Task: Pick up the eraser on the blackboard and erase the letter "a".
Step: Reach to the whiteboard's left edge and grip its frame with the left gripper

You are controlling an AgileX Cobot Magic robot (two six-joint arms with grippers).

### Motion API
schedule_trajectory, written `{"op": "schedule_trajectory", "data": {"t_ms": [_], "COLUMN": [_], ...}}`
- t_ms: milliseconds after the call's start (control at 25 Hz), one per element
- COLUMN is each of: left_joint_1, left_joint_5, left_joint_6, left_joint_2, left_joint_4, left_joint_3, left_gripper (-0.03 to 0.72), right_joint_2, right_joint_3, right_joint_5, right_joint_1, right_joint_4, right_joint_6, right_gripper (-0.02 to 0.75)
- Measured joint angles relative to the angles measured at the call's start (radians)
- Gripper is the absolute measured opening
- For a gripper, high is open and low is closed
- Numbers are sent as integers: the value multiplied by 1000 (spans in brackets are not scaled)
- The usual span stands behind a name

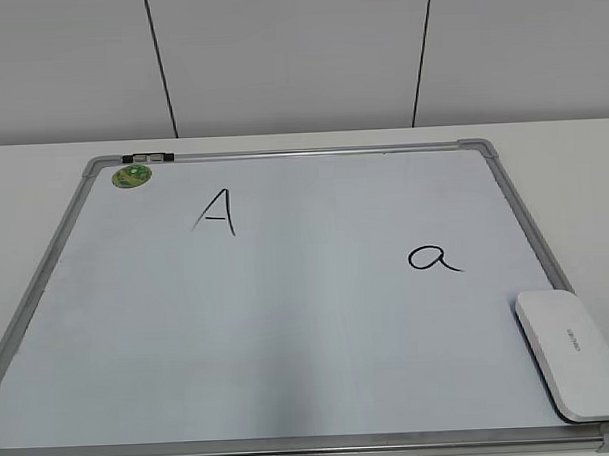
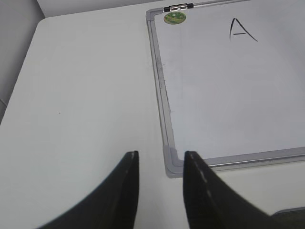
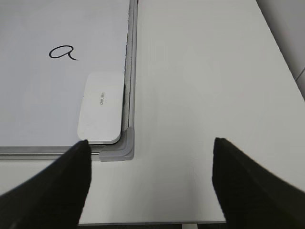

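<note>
the eraser [image 1: 573,353] lies flat in the blackboard's [image 1: 288,339] corner at 5 o'clock, untouched. the letter "a" [image 1: 434,257] stands whole at 11 o'clock from it, so nothing seems done yet. right gripper [image 3: 150,183] hangs wide open and empty; left gripper [image 2: 161,191] is slightly parted, probably empty.

Bright, even light — soft shadows, sharp focus

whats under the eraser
The eraser lies flat on the blackboard, in its near right corner against the frame. Whatever board surface it covers is hidden; the letter "a" sits clear of it.
</note>
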Motion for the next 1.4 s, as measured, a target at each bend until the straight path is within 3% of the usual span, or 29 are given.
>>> {"op": "schedule_trajectory", "data": {"t_ms": [1400], "left_joint_1": [0], "left_joint_5": [0], "left_joint_6": [0], "left_joint_2": [0], "left_joint_4": [0], "left_joint_3": [0], "left_gripper": [249], "right_joint_2": [0], "right_joint_3": [0], "right_joint_5": [0], "right_joint_1": [0], "right_joint_4": [0], "right_joint_6": [0], "right_gripper": [587]}}
